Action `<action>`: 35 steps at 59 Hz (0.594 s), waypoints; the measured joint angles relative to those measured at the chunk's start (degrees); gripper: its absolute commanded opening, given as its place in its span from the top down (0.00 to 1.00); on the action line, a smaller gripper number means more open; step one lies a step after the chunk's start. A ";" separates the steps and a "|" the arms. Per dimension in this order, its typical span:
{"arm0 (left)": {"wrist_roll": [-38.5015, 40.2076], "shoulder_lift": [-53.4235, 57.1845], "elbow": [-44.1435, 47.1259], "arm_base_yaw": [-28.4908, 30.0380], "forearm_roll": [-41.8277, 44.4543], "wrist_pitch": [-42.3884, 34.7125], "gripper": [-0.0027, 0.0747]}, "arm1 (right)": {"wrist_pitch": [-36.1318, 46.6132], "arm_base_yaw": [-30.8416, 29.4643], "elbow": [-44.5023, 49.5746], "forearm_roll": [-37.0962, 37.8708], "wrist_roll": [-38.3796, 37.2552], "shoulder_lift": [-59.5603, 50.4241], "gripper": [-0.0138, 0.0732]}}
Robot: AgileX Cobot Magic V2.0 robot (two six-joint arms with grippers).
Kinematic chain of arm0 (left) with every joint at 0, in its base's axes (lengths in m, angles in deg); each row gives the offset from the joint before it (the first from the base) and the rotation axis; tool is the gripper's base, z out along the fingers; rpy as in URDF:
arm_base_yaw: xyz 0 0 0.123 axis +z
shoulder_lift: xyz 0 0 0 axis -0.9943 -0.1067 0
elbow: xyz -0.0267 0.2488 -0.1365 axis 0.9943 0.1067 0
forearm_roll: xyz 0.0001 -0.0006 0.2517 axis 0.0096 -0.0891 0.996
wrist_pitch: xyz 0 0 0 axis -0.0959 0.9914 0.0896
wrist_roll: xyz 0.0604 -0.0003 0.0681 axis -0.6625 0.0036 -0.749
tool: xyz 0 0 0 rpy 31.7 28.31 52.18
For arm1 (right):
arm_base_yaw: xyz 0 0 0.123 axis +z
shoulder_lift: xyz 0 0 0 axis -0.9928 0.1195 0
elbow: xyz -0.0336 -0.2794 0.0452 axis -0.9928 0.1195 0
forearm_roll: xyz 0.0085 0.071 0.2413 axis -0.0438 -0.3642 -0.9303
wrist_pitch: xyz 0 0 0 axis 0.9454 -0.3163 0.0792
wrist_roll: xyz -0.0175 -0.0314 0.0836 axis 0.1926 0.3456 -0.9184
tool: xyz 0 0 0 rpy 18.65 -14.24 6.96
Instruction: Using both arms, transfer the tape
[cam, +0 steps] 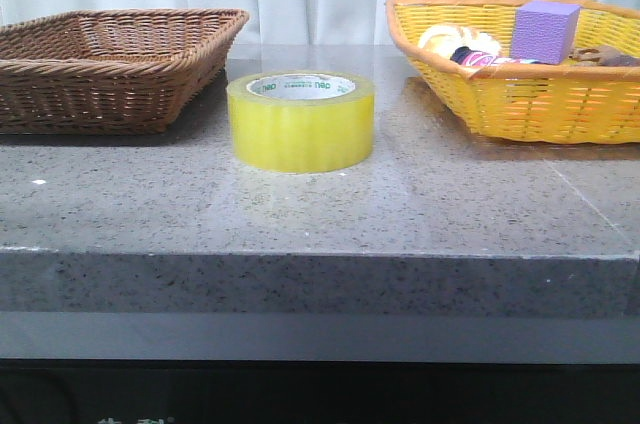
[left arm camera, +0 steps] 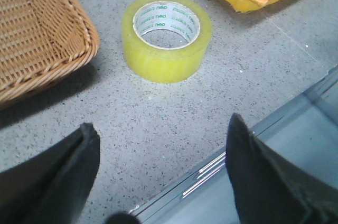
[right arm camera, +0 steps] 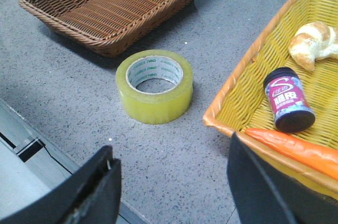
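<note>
1 tape [cam: 301, 120] betw. 2 baskets, untouched.

Both baskets [cam: 110, 64] [cam: 520, 84] run past the front view's edges.

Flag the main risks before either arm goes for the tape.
1. The tape lies flat, core up, on smooth stone; jaws closing off-centre could push it sliding rather than grip it.
2. It sits between the brown basket and the yellow basket; a wide approach may clip a rim.
3. Both the left gripper and the right gripper stand open facing the same roll, so the arms could crowd each other at handover.
</note>
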 measured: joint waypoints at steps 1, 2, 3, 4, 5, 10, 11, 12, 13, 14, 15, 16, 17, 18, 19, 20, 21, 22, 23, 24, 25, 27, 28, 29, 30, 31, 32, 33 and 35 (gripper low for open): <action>-0.28 -0.19 -0.50 0.00 0.00 0.27 0.29 | -0.17 0.00 0.00 0.00 0.00 -0.03 0.30; -0.76 -0.50 -1.26 0.00 0.00 0.69 0.29 | -0.28 0.00 0.10 0.00 0.00 -0.03 0.30; -1.08 -0.72 -1.78 0.00 0.00 0.98 0.29 | -0.28 0.00 0.10 0.00 0.00 -0.03 0.30; -1.62 -0.98 -2.28 0.00 0.00 1.29 0.29 | -0.39 0.00 0.22 0.00 0.00 -0.03 0.30; -1.96 -1.31 -3.04 0.00 0.00 1.71 0.29 | -0.42 0.00 0.22 0.00 0.00 -0.03 0.30; -5.04 -2.86 -5.58 0.00 0.00 2.55 0.29 | -0.80 0.00 0.32 0.00 0.00 -0.03 0.30; -6.00 -3.37 -6.24 0.00 0.00 2.61 0.29 | -0.79 0.00 0.32 0.00 0.00 -0.03 0.30; -6.67 -3.73 -6.66 0.00 0.00 2.72 0.29 | -0.79 0.00 0.32 0.00 0.00 -0.03 0.30; -7.38 -4.32 -7.31 0.00 0.00 2.66 0.29 | -0.79 0.00 0.32 0.00 0.00 -0.03 0.30; -8.52 -4.73 -7.74 0.00 0.00 2.75 0.29 | -0.79 0.00 0.32 0.00 0.00 -0.03 0.30; -9.31 -5.40 -8.41 0.00 0.00 2.75 0.29 | -0.79 0.00 0.32 0.00 0.00 -0.03 0.30; -10.56 -5.86 -8.87 0.00 0.00 2.80 0.29 | -0.79 0.00 0.32 0.00 0.00 -0.03 0.30; -11.44 -6.61 -9.59 0.00 0.00 2.89 0.29 | -0.79 0.00 0.32 0.00 0.00 -0.03 0.30; -12.81 -7.11 -10.09 0.00 0.00 3.08 0.29 | -0.79 0.00 0.32 0.00 0.00 -0.03 0.30; -13.75 -7.92 -10.87 0.00 -0.14 3.13 0.29 | -0.79 0.00 0.32 0.00 0.00 -0.03 0.30; -14.66 -8.46 -11.40 0.00 -0.11 3.30 0.29 | -0.79 0.00 0.32 0.00 0.00 -0.03 0.30; -16.04 -9.31 -12.24 0.00 -0.27 3.57 0.29 | -0.79 0.00 0.32 0.00 0.00 -0.03 0.30; -17.36 -9.88 -12.80 0.00 -0.40 3.86 0.29 | -0.79 0.00 0.32 0.00 0.00 -0.03 0.30; -18.24 -10.78 -13.68 0.00 -0.66 4.10 0.29 | -0.79 0.00 0.32 0.00 0.00 -0.03 0.30; -19.14 -11.39 -14.28 0.00 -0.83 4.37 0.29 | -0.79 0.00 0.32 0.00 0.00 -0.03 0.30; -20.48 -12.35 -15.21 0.00 -1.08 4.91 0.29 | -0.79 0.00 0.32 0.00 0.00 -0.03 0.30; -22.66 -14.00 -16.77 0.00 -1.42 5.98 0.29 | -0.79 0.00 0.32 0.00 0.00 -0.03 0.30; -23.94 -14.67 -17.40 0.00 -1.46 6.72 0.29 | -0.79 0.00 0.32 0.00 0.00 -0.03 0.30; -25.24 -15.69 -18.36 0.00 -1.75 7.55 0.29 | -0.79 0.00 0.32 0.00 0.00 -0.03 0.30; -26.03 -16.38 -19.01 0.00 -1.76 8.19 0.29 | -0.79 0.00 0.32 0.00 0.00 -0.03 0.30; -27.22 -17.45 -20.01 0.00 -2.06 9.16 0.29 | -0.79 0.00 0.32 0.00 0.00 -0.03 0.30; -28.39 -18.53 -20.97 0.00 -2.17 9.79 0.29 | -0.79 0.00 0.32 0.00 0.00 -0.03 0.30; -29.16 -19.24 -21.60 0.00 -2.29 10.77 0.29 | -0.79 0.00 0.32 0.00 0.00 -0.03 0.30; -30.97 -21.39 -23.49 0.00 -2.75 12.34 0.29 | -0.79 0.00 0.32 0.00 0.00 -0.03 0.30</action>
